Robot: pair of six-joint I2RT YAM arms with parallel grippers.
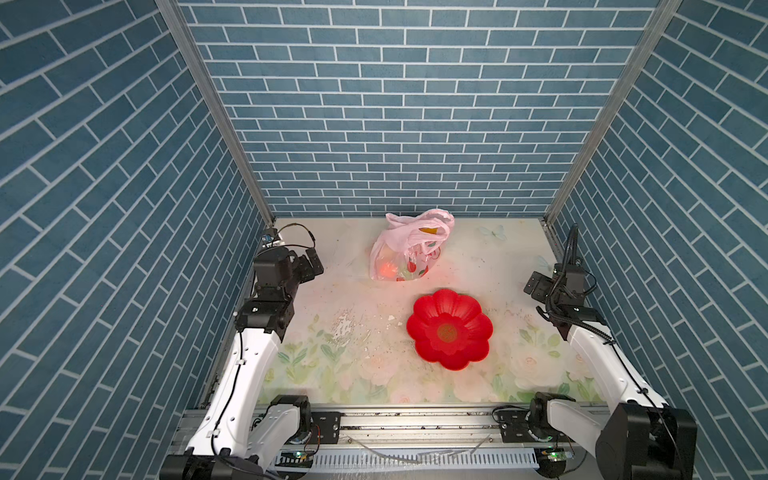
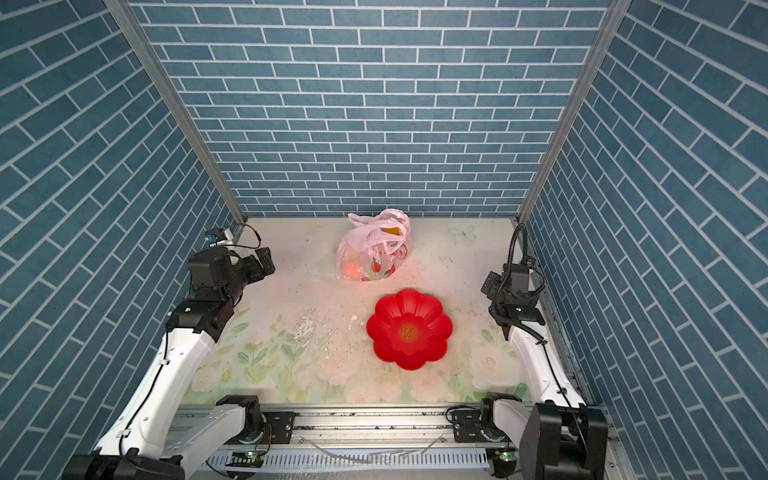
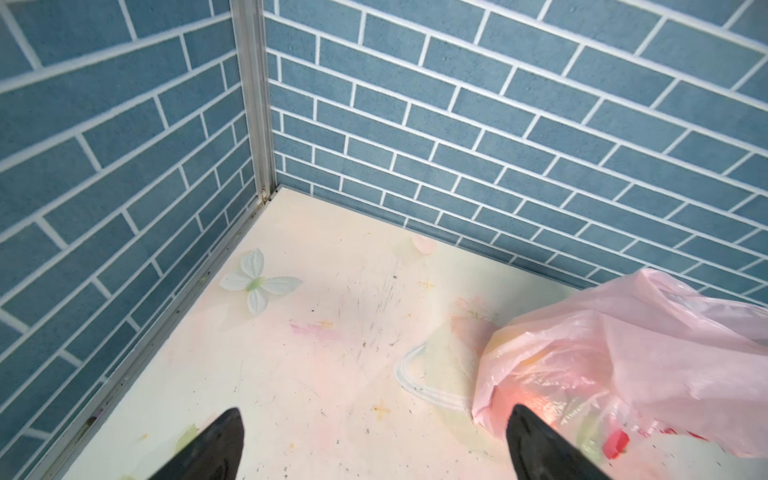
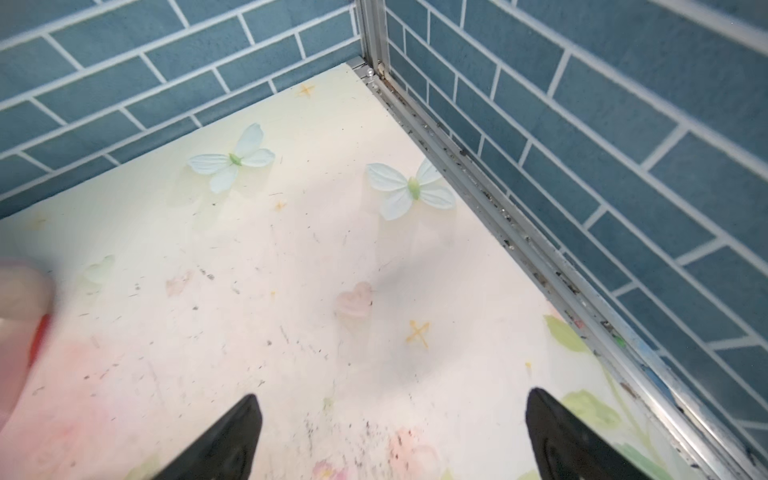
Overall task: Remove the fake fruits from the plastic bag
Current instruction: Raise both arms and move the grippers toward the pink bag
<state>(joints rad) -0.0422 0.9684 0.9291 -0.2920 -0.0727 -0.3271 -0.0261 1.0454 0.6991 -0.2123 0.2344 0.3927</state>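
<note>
The plastic bag [image 1: 409,249] [image 2: 374,249], pink and translucent with red prints, stands at the back middle of the table with its handles bunched on top. Fake fruits show through it: a red-orange one [image 1: 386,270] [image 2: 353,269] low at its left and an orange one [image 1: 428,230] at the mouth. The rest are hidden. My left gripper [image 1: 311,262] [image 2: 262,264] is open at the left, apart from the bag. In the left wrist view the bag [image 3: 623,365] lies beside that gripper [image 3: 374,411]. My right gripper [image 1: 536,286] [image 4: 394,395] is open over bare table at the right.
A red flower-shaped dish [image 1: 449,328] [image 2: 409,328] sits in front of the bag, right of centre, with nothing in it. Blue brick-pattern walls [image 1: 399,124] close the back and both sides. An aluminium rail [image 1: 415,419] runs along the table's front edge.
</note>
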